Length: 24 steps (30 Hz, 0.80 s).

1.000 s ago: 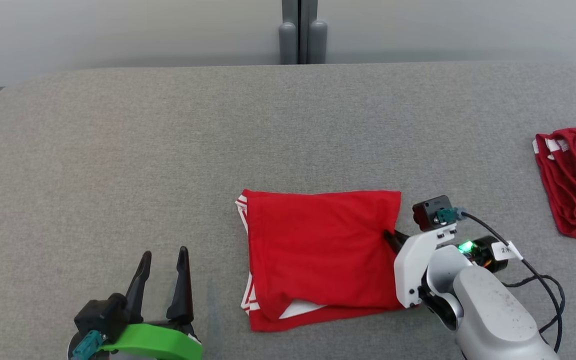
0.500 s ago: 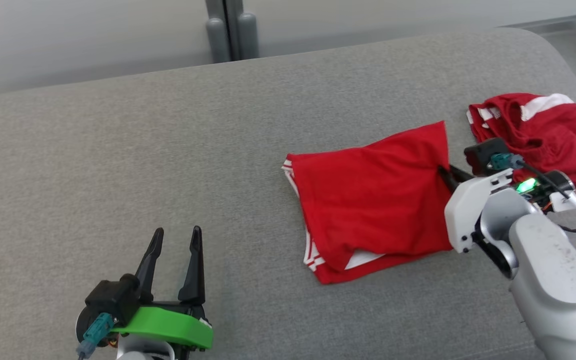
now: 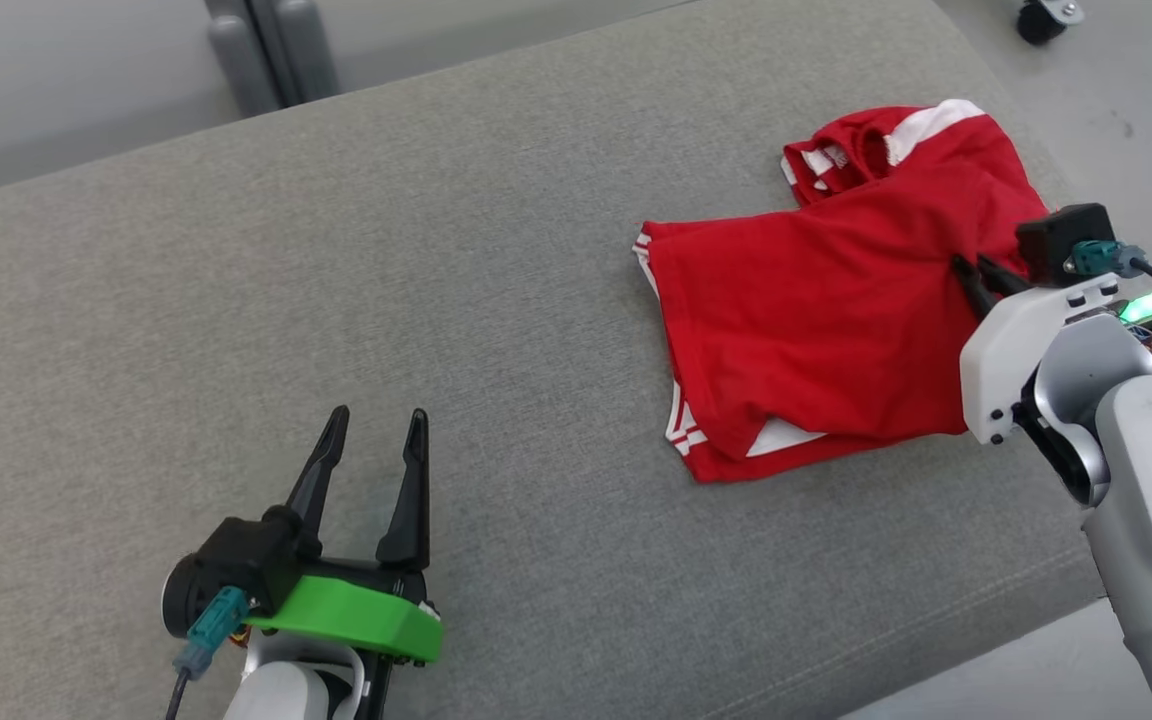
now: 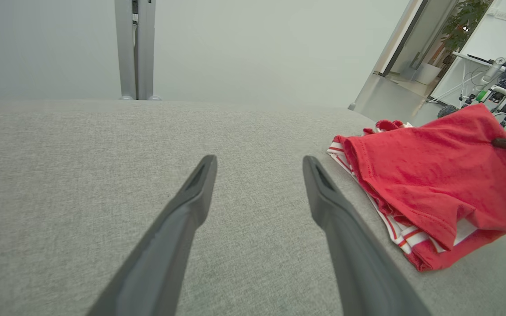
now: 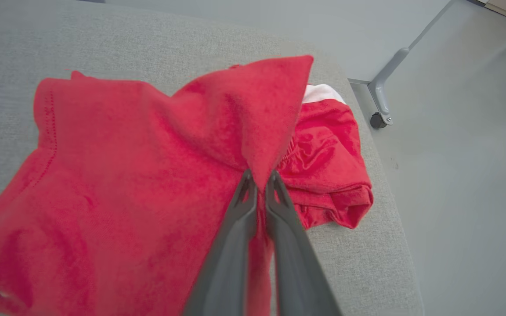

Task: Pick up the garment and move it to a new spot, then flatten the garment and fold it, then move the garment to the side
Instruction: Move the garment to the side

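Cloth of soft red knit makes up the garment (image 3: 816, 330), folded into a rough rectangle. White stripes run along its 9 o'clock edge, and a white patch peeks from under the top flap at 6 o'clock. It lies toward 3 o'clock in the head view, near the right end of the pad. Its 3 o'clock edge is drawn up into a peaked ridge where my right gripper (image 3: 968, 270) pinches it, both dark tapered fingers pressed together on the fabric. In the right wrist view that corner stands above the fingertips like a small tent. Close against the garment at its 1 o'clock sits a second red garment (image 3: 896, 140), crumpled, with a white band. Both rest on a grey woven pad (image 3: 336, 300) with a rounded rim. My left gripper (image 3: 379, 415) is at 7 o'clock, fingers spread wide and holding nothing. A black caster (image 3: 1041, 18) stands on the smooth grey floor at 1 o'clock.
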{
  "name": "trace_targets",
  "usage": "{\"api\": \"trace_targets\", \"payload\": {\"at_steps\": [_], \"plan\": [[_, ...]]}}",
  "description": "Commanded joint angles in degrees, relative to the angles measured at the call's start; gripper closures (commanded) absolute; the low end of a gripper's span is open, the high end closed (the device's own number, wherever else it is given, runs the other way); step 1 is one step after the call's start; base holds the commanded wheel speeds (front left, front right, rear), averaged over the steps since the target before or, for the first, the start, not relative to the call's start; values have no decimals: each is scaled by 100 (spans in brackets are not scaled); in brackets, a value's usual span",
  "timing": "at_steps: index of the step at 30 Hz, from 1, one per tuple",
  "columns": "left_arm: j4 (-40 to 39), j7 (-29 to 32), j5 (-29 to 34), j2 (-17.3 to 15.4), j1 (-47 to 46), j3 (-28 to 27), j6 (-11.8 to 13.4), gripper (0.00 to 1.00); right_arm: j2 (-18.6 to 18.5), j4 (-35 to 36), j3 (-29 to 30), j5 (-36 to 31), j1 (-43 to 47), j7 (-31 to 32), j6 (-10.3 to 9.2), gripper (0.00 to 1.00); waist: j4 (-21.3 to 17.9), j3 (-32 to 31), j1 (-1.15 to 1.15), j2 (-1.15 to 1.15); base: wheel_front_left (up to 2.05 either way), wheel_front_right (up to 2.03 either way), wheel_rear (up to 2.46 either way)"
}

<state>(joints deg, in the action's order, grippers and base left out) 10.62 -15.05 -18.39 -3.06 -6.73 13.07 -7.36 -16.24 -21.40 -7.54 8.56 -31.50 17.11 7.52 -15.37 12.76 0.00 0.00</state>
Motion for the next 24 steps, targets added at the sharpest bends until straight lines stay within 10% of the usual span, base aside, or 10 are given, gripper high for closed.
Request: {"api": "trace_targets", "payload": {"at_steps": [1, 24], "plan": [[9, -13, 24, -73, -126, 2, -15, 0, 20, 36, 51, -15, -108, -46, -8, 100, -322, 242, 0, 0, 0, 0, 0], [21, -13, 16, -300, -350, 120, -22, 0, -120, -1202, 408, -362, -1830, -277, -9, 100, -55, 556, 0, 0, 0, 0, 0]]}}
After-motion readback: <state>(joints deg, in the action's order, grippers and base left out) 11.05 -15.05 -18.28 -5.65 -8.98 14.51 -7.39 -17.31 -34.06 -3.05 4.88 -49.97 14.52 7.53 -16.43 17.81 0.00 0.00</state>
